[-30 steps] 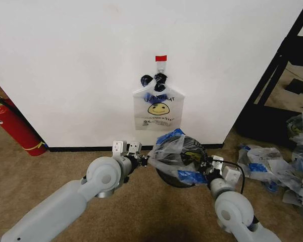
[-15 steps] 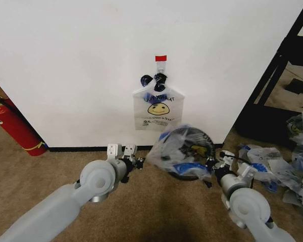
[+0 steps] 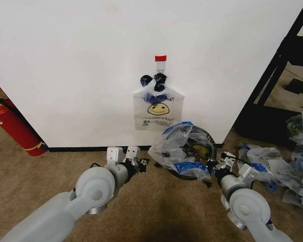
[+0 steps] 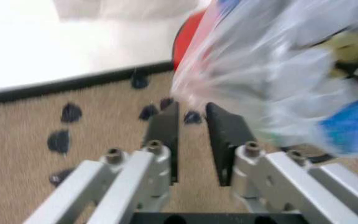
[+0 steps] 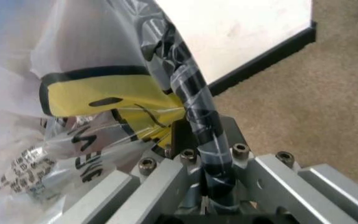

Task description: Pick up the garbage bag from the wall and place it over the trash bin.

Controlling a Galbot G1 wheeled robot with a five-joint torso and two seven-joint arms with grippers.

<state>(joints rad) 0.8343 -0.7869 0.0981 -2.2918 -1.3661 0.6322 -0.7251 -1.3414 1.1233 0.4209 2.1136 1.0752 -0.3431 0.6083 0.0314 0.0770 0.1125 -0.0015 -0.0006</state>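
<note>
Head view: bin [image 3: 192, 174], black wire mesh, stands on the carpet at the foot of the wall, at roughly 5 o'clock from the hook. Bag [image 3: 179, 151], crumpled translucent plastic with blue tape patches, lies draped over the bin's mouth and bulges toward 9 o'clock; a yellow print shows through near its 3 o'clock edge. What lies inside the bin cannot be made out through the plastic.

Left gripper [image 3: 140, 165]: high over the carpet just beside the bag's 9 o'clock edge. Left wrist view shows its dark fingers [image 4: 163, 135] slightly parted with only carpet between them; the bag [image 4: 278, 74] passes close by, blurred, with a red patch [image 4: 188, 37] behind it.

Right gripper [image 3: 210, 169]: at the bin's 3 o'clock side. Right wrist view shows it clamped on the bin's dark rim [image 5: 195, 100], with the bag's film [image 5: 92, 93] and its yellow face print pressed against the fingers.

Wall [image 3: 91, 60]: white, with a dark baseboard. Hook [image 3: 161, 61] with a red tab carries a second smiley bag [image 3: 158, 108], flat and smooth, black clip at its top.

Floor: brown carpet [image 3: 156, 212]. Red extinguisher [image 3: 15, 126] leans at the 9 o'clock edge, partly cut off. Heap of white-and-blue bags [image 3: 288, 166] lies at 3 o'clock, running past the frame. Black shelf frame [image 3: 278, 70] stands at 2 o'clock, also cut off.
</note>
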